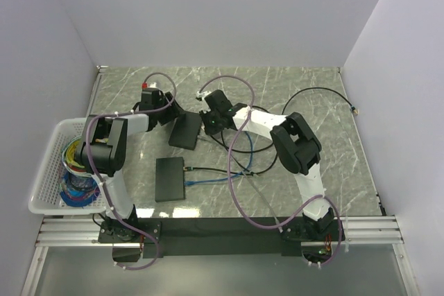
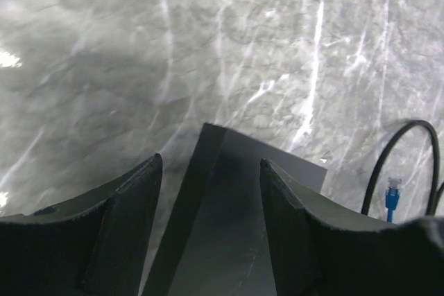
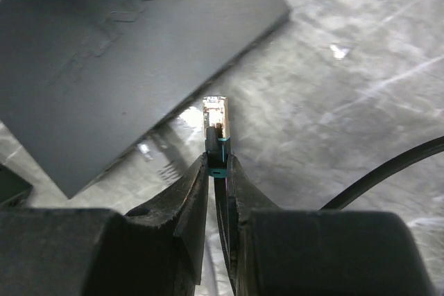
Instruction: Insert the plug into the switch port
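A black switch (image 1: 186,132) sits mid-table between my two grippers. My left gripper (image 1: 169,116) is part open at its far-left end. In the left wrist view the gripper (image 2: 210,168) has its right finger over the switch's top, the left finger beside the switch. My right gripper (image 1: 207,124) is at the switch's right edge. In the right wrist view the gripper (image 3: 218,161) is shut on a clear plug (image 3: 216,126) with a teal boot and a black cable. The plug tip points at the switch (image 3: 125,53) and stands just short of its edge. The port is not visible.
A second black switch (image 1: 170,178) lies nearer, with a blue cable (image 1: 208,178) plugged into it. A white basket (image 1: 48,164) of coloured cables stands at the left. A black cable loops right to a loose plug (image 1: 357,111). A blue plug (image 2: 393,195) lies by a black cable (image 2: 409,129).
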`<action>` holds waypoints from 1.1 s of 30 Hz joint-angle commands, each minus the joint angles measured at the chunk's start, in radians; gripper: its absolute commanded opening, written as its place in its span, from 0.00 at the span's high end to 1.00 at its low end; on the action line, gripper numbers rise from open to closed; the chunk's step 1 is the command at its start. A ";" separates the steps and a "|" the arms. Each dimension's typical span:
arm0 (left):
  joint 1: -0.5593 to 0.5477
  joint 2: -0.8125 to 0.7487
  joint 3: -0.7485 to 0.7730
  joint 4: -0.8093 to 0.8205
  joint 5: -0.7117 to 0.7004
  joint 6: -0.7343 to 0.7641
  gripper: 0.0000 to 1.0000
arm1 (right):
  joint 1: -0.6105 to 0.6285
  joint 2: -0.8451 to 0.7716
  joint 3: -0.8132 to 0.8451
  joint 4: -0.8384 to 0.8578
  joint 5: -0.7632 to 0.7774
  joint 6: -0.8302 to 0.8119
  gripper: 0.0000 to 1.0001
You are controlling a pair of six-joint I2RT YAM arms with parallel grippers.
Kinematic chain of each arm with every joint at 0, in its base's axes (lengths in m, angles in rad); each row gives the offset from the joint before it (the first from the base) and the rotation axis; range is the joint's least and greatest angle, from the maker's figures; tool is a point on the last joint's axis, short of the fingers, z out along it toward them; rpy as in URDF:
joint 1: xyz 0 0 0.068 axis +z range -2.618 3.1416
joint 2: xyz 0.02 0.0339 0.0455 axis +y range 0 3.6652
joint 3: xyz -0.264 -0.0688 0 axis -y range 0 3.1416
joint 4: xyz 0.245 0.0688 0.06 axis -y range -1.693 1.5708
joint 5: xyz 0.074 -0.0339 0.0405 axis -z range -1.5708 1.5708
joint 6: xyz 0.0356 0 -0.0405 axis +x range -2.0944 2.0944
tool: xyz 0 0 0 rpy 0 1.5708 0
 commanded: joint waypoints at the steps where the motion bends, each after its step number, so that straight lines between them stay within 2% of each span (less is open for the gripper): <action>1: -0.010 0.027 0.040 0.044 0.072 0.036 0.36 | 0.019 -0.013 0.008 0.040 -0.022 -0.005 1.00; 8: -0.070 0.064 0.097 0.019 0.092 0.051 0.37 | 0.032 -0.027 -0.009 0.046 -0.036 -0.008 1.00; 26: -0.073 0.061 0.118 -0.039 0.037 0.043 0.39 | 0.052 -0.059 -0.057 -0.023 0.044 -0.034 1.00; 33: -0.073 0.056 0.118 -0.044 0.030 0.060 0.39 | 0.053 -0.087 -0.074 -0.025 0.030 -0.023 1.00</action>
